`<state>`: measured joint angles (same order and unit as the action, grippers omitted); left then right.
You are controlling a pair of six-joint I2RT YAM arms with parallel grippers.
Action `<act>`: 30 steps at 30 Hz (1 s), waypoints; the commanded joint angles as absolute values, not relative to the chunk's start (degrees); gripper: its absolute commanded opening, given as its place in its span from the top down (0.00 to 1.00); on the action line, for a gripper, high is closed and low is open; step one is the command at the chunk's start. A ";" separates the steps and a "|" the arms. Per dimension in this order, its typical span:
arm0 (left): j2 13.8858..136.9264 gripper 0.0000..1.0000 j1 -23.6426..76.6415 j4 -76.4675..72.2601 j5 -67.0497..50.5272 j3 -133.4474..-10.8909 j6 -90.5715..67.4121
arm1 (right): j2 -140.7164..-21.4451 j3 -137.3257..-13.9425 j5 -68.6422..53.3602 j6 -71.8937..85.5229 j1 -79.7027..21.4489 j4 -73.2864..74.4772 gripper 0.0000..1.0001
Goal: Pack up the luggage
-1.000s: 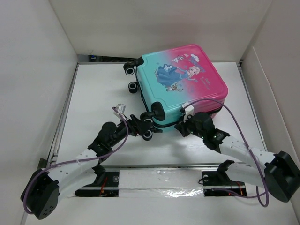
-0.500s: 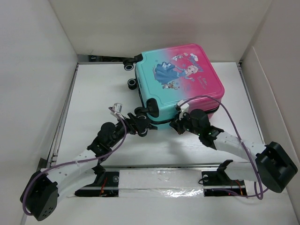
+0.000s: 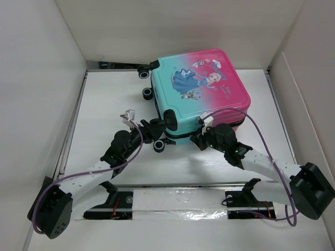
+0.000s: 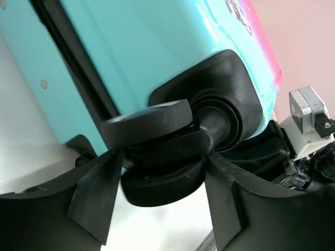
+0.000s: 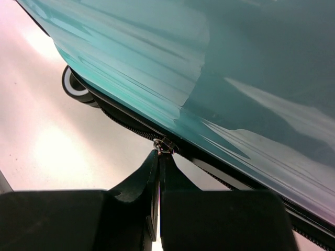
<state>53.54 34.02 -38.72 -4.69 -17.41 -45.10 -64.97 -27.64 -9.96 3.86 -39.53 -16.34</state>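
On the table [image 3: 104,99], the luggage [image 3: 204,99] lies seemingly closed, contents unseen.

Count taken from my remote station.

- Suitcase [image 3: 199,94]: I count one.
- Wheels [image 3: 143,74] on it: from overhead I make out four, two at the far left corner and two at the near left corner.
- Printed princess [image 3: 186,83] on the lid: one.
- Zipper pull [image 5: 165,145]: one, seen from the right wrist.
- Arms [image 3: 89,175]: two.
- Grippers: two, the left gripper [image 4: 162,172] and the right gripper [image 5: 158,162]. Each has two fingers [image 4: 97,193], so I log four.
- Purple cables [image 3: 261,130]: two, one per arm.
- Table [image 3: 115,104]: one.
- White walls [image 3: 36,78] around it: three.
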 commanded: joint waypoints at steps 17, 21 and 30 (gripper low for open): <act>43.86 1.00 25.85 -34.63 4.57 -18.72 -41.75 | -47.04 -19.17 2.82 10.81 -24.29 -13.28 1.00; 45.52 1.00 25.14 -36.82 1.68 -18.72 -41.84 | -40.09 -19.07 0.44 8.97 -20.05 -8.63 1.00; 51.67 1.00 34.42 -44.81 -4.75 -20.21 -42.36 | -50.70 -23.28 -4.68 9.05 -36.26 -15.28 1.00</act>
<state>50.11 29.65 -34.26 -2.72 -17.72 -41.41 -47.40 -19.29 -3.68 8.69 -28.53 -8.36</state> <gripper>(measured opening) 0.512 0.024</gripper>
